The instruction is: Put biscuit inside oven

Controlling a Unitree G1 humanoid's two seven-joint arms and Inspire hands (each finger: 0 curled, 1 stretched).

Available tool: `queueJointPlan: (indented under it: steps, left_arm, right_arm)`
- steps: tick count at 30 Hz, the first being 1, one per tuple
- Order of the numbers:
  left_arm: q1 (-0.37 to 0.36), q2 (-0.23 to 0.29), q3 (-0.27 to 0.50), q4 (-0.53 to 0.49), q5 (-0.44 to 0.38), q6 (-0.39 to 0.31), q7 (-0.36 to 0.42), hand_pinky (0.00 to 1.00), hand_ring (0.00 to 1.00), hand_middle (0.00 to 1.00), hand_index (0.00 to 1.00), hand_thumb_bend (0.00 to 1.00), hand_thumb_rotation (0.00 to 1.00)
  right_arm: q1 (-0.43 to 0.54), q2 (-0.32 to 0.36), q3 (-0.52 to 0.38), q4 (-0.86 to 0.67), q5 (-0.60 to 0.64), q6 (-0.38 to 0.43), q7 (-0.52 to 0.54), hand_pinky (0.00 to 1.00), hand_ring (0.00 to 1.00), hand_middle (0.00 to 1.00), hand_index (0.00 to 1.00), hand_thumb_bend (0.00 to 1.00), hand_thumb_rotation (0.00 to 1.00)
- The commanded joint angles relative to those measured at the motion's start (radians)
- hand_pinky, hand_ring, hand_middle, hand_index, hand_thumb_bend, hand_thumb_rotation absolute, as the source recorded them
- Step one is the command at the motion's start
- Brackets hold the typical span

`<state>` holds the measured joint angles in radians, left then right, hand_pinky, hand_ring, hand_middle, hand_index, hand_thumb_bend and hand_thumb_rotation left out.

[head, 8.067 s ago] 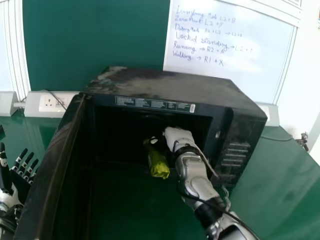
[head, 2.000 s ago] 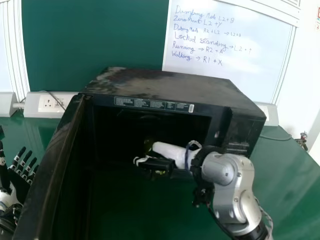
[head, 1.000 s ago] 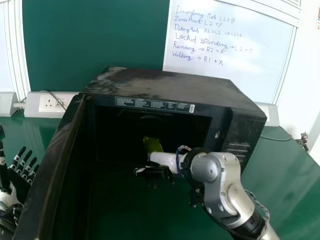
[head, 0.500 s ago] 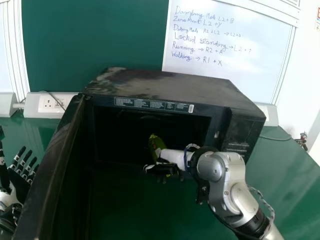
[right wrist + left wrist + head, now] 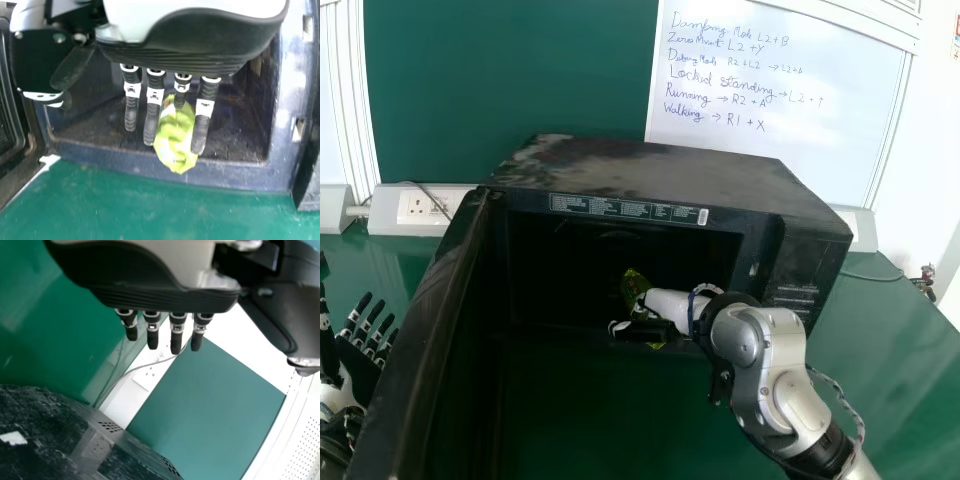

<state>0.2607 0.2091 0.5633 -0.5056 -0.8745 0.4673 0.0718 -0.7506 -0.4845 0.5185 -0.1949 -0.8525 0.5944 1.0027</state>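
The right arm (image 5: 765,345) rises from the head view's lower right, bends at the wrist and lays the right hand (image 5: 665,305) sideways across the mouth of the microwave oven (image 5: 650,165), directed toward the robot's left. In the right wrist view its fingers (image 5: 152,117) are straight and slightly spread, the thumb (image 5: 42,95) standing well out to the side, with nothing pinched. The fingers overlap the yellow-green biscuit packet (image 5: 633,284); whether they touch it, I cannot tell. The packet lies at the oven's mouth, its far part inside the cavity (image 5: 225,142) and its near end over the lower front rim (image 5: 125,159). The wrist is near the latch-side frame (image 5: 298,130), so room is tight on the robot's right; toward the left the mouth runs on, with a wide gap between the hand and the open door (image 5: 430,300). The upper front edge (image 5: 630,208) passes above the hand, leaving a dark gap between them. Beneath the arm is the green table (image 5: 610,420). Outside the door, at the head view's left edge, the left hand (image 5: 360,372) is upright, fingers straight and fanned apart, near the door's outer face.
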Motion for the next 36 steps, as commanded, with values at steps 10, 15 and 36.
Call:
queueJointPlan:
  steps: [10, 15, 36]
  left_arm:
    - [0.004, 0.01, 0.002, 0.0, -0.008, 0.001, -0.015, 0.74, 0.81, 0.84, 0.86, 0.79, 0.16]
    - [0.005, 0.008, 0.005, -0.006, -0.011, 0.004, -0.009, 0.73, 0.8, 0.83, 0.85, 0.79, 0.15]
    - [0.003, 0.017, 0.011, 0.0, -0.029, 0.01, -0.003, 0.74, 0.81, 0.84, 0.86, 0.8, 0.14]
  right_arm:
    - [-0.026, 0.027, -0.004, 0.094, -0.011, -0.028, -0.039, 0.59, 0.7, 0.76, 0.81, 0.71, 0.63]
    - [-0.025, 0.036, -0.017, 0.133, 0.005, -0.054, -0.076, 0.61, 0.71, 0.77, 0.82, 0.7, 0.62]
    - [0.09, 0.052, -0.166, 0.03, 0.085, -0.13, -0.348, 0.29, 0.41, 0.55, 0.76, 0.69, 0.59]
